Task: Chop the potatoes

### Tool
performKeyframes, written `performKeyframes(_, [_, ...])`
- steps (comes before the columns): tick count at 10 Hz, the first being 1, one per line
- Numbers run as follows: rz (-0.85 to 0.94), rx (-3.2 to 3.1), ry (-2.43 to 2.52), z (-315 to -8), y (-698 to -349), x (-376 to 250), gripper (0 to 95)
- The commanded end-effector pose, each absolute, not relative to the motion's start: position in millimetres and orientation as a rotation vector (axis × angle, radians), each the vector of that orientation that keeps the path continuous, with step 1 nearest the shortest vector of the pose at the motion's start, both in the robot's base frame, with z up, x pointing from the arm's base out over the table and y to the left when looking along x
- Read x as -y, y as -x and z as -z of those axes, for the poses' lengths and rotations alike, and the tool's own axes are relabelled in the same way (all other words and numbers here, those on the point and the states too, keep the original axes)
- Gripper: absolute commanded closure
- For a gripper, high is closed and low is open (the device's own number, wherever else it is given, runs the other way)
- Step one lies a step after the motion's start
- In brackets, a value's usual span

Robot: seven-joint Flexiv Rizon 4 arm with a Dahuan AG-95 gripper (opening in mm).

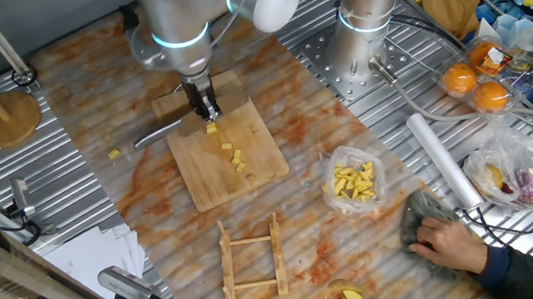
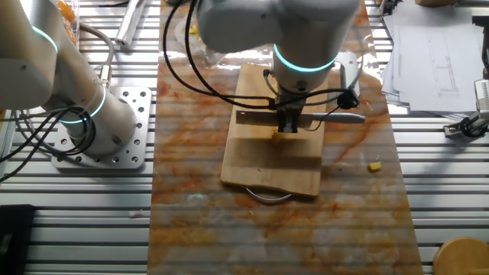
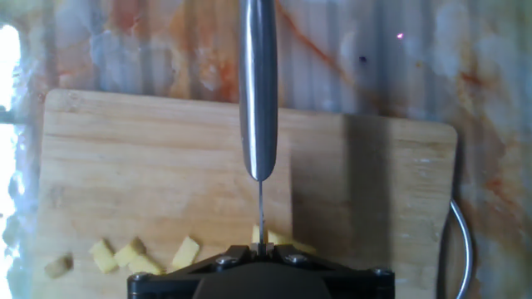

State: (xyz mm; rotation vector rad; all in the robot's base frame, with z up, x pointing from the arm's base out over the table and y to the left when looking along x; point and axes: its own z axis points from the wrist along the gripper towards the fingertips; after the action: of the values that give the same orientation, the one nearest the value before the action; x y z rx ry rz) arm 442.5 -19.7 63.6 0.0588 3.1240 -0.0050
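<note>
The cutting board [image 3: 166,166] is pale matt wood with fine grain. The knife handle [image 3: 258,83] is smooth, glossy metal. A shiny marbled orange sheet [image 1: 92,119] covers the worktop [image 1: 9,189] of ribbed bare metal.

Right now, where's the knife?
Held upright in the gripper over the cutting board; in the hand view, the knife runs down the middle, potato bits beside its edge.

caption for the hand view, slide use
Knife held edge-down over a wooden cutting board, with small yellow potato cubes along its middle.
</note>
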Motion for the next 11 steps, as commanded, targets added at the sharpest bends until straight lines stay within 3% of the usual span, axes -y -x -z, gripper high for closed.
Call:
performKeyframes(1, [0.024,-3.132,-0.053,-55.8,-450.2,19.1,95.0])
performKeyframes(11, [0.017,-3.139,-0.033,-55.4,-450.4,19.1,95.0])
